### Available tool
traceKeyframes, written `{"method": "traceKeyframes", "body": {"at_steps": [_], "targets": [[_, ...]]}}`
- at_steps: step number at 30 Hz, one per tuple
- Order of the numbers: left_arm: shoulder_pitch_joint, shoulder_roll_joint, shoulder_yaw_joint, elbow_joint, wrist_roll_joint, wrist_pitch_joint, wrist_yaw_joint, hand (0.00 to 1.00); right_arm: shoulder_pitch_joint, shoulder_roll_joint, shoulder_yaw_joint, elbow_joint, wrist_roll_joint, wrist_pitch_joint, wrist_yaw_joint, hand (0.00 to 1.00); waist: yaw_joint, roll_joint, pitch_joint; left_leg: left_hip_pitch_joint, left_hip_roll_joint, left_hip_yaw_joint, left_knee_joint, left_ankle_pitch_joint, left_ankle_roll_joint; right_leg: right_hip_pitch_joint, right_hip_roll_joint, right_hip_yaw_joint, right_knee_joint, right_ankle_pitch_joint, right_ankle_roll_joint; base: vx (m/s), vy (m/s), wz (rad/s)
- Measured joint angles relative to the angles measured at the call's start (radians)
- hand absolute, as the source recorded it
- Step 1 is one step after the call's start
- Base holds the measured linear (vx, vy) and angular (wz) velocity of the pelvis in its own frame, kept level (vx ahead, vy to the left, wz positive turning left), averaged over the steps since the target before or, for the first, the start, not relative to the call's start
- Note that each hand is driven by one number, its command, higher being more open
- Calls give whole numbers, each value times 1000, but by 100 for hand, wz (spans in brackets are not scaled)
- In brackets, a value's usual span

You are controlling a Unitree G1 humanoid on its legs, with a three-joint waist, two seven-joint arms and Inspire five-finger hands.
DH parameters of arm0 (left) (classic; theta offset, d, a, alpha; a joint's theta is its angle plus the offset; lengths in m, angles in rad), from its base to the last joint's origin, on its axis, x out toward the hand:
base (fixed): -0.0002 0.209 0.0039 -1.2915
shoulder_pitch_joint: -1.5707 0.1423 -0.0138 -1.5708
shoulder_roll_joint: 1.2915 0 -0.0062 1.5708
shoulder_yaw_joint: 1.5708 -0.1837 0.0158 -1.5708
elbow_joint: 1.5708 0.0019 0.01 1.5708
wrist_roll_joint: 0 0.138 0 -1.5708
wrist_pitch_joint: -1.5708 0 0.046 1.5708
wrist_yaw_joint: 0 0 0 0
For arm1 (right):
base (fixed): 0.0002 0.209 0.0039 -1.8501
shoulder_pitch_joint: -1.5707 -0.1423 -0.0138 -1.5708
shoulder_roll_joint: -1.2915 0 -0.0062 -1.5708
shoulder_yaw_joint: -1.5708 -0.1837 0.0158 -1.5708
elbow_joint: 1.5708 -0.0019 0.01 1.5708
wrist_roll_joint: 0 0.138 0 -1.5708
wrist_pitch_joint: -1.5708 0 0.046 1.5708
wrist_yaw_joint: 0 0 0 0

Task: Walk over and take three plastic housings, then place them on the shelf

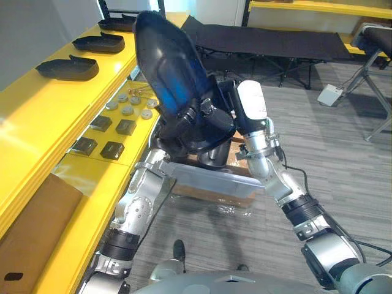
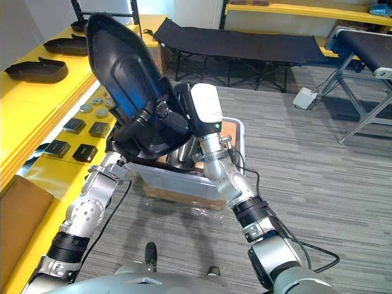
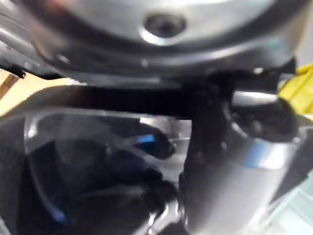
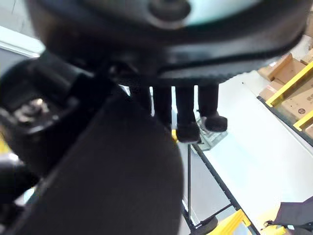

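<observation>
Grey bin on cardboard box holds dark parts; above it, left hand clamps the raised plastic housing; right hand grip indeterminate; three shelved housings on yellow shelf.

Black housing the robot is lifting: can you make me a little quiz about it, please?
1. True or false: the black housing lies on the floor.
2. What colour is the shelf? A red, B yellow, C green.
3. Fill in: the housing is held by ___ robot hands.
Key: 1 false, it is up in the air. 2 B. 3 both, the left robot hand and the right robot hand.
</observation>
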Motion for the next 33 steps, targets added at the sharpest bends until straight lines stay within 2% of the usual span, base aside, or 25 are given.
{"method": "traceKeyframes", "body": {"at_steps": [5,10,11,16,17,20,22,27,33], "targets": [[7,-6,-30,1,58,-29,42,0,30,24,-5,3,2,1,7,0,-3,-2,-1,1,0,-2,0,0,0,0,1,-1,0,0,0,0,0,0],[18,-12,-44,1,59,-31,55,0,57,25,-4,2,3,1,0,0,-8,-2,-1,3,0,-1,0,-1,-1,0,1,1,2,-1,-1,0,0,0],[21,-12,-45,1,60,-31,56,0,60,25,-3,2,3,1,0,100,-8,-2,-1,3,0,-1,0,-1,-1,0,1,1,2,-1,-1,0,0,0],[23,-31,-49,0,113,-47,80,0,88,54,-6,-3,72,0,-1,100,-7,-5,-3,3,1,3,0,-8,-10,-2,1,3,1,-2,-2,0,0,0],[25,-53,-42,0,171,-78,95,0,116,66,9,-8,135,-33,18,100,-9,-13,-9,3,1,5,0,-9,-12,-3,1,4,0,-3,-2,0,0,0],[25,-55,-28,-6,257,-114,110,0,156,82,18,-28,203,-49,52,100,-9,-20,-14,3,1,6,0,-11,-14,-3,2,6,1,-4,-3,0,0,0],[25,-58,-14,-11,429,-166,133,0,176,81,19,-38,270,-57,116,100,-13,-20,-14,3,1,7,0,-11,-13,-4,1,8,2,-3,-4,0,0,0],[25,-48,18,-117,757,-190,175,0,224,81,3,-88,437,-58,235,100,-14,-20,-14,3,2,10,0,-14,-14,-5,1,12,1,-4,-4,0,0,-1],[73,-22,37,-130,972,-206,246,0,316,78,-116,-199,576,-56,359,100,-32,-19,-15,3,5,30,0,-25,-13,-22,1,37,1,-6,-2,6,3,-12]]}}
